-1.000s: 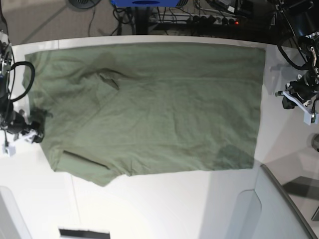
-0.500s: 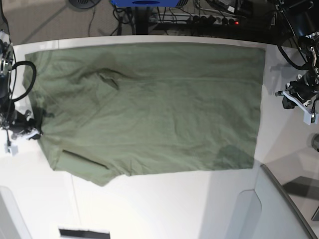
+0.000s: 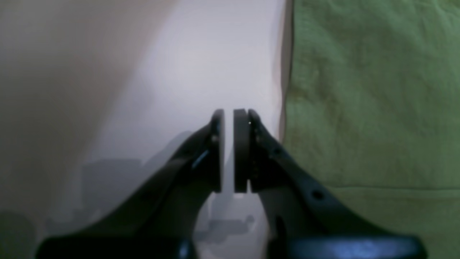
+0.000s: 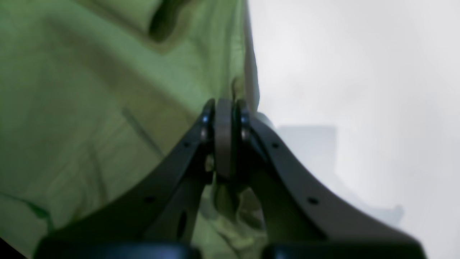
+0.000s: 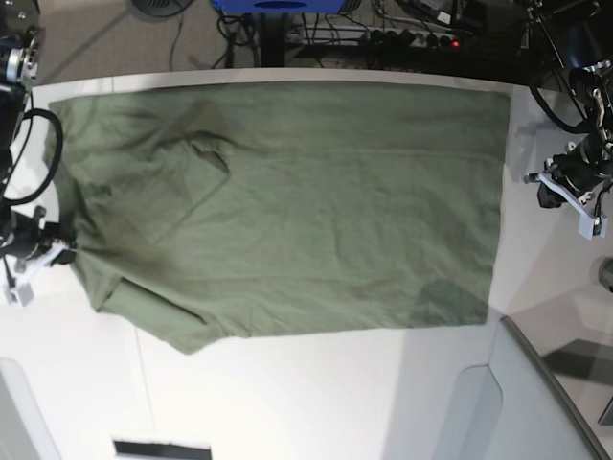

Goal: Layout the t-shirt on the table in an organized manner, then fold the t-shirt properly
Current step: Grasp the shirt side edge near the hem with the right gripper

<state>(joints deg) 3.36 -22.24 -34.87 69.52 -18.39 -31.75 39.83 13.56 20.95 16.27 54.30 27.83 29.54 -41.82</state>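
T-shirt (image 5: 287, 206) flat on desk (image 5: 316, 393); no writing legible. Right claw (image 4: 224, 138) clamped on its edge; left claw (image 3: 229, 151) together, empty.

A blue unit (image 5: 278, 5) stands at the far side on a brownish floor (image 5: 96, 38); right of it, tangled cables (image 5: 383, 34) lie in shadow

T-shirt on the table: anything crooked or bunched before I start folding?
Yes. The t-shirt is mostly flat on the table, but near the right gripper a flap is doubled over and the lower edge slants. That gripper is shut on the fabric edge. The left gripper sits shut, off the cloth.
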